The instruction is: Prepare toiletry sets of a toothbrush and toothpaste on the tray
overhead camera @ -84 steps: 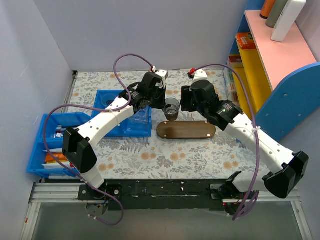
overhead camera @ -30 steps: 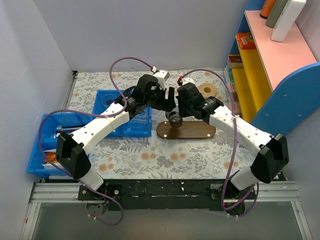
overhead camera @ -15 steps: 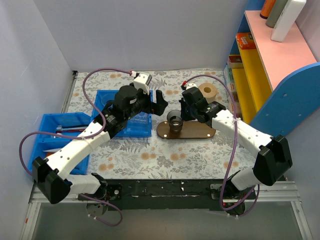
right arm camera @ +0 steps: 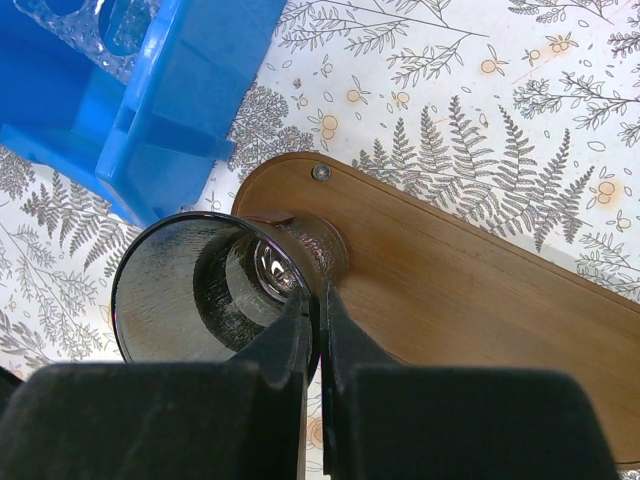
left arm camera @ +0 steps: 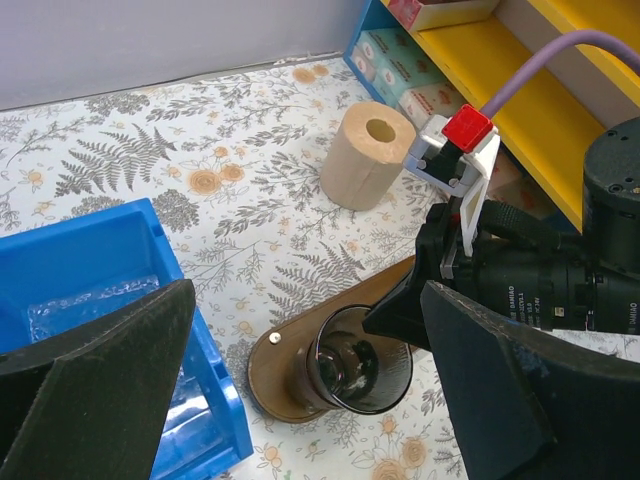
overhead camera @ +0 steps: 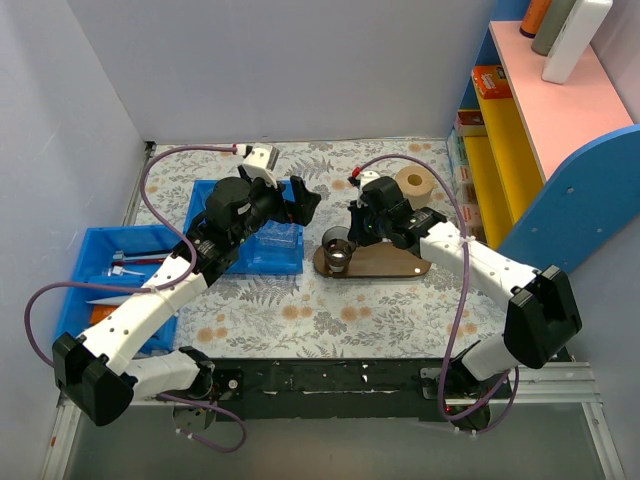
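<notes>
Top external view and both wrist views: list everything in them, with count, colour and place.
tray: one, dark brown, table centre.
cup: one, dark translucent, on the tray's left end.
bins: two, blue, left of the tray.
paper roll: one, beige, behind the tray.
shelf: one, yellow, pink and blue, far right.
table: one, fern-patterned cover.
left gripper: one, black, open, left of the cup.
right gripper: one, black, shut on the cup's rim.
</notes>
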Controlling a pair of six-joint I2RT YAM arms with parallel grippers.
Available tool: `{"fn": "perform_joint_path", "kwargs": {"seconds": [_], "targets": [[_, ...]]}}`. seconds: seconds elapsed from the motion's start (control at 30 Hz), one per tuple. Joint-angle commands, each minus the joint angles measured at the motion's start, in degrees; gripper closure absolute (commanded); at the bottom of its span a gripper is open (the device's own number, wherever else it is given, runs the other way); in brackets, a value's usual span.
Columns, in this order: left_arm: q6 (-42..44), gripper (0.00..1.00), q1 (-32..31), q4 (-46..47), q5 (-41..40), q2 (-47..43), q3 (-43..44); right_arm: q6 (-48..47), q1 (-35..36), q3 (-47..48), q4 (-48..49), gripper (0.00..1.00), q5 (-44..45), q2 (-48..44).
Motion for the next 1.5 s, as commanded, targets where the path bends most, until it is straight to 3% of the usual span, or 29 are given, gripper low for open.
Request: {"fn": "perform_joint_path", "kwargs": {"seconds": [0.0,1.2,1.47], "targets": [[0.41,0.02,0.87,1.06,0.56,-0.92,-0.68,-0.73,-0.04,2.96,6.47,0.99,-2.04,-0.01],[0.06,0.02,2.10,2.55,-1.29,-2.32,-2.52,-2.58,-0.04,3.57,8.14,0.99,-4.41,4.21],[0.06,0.02,2.19,2.55,-1.03,-2.15,-2.70,-2.58,-0.04,3.74,7.70,0.75,-4.59,4.13]]}}
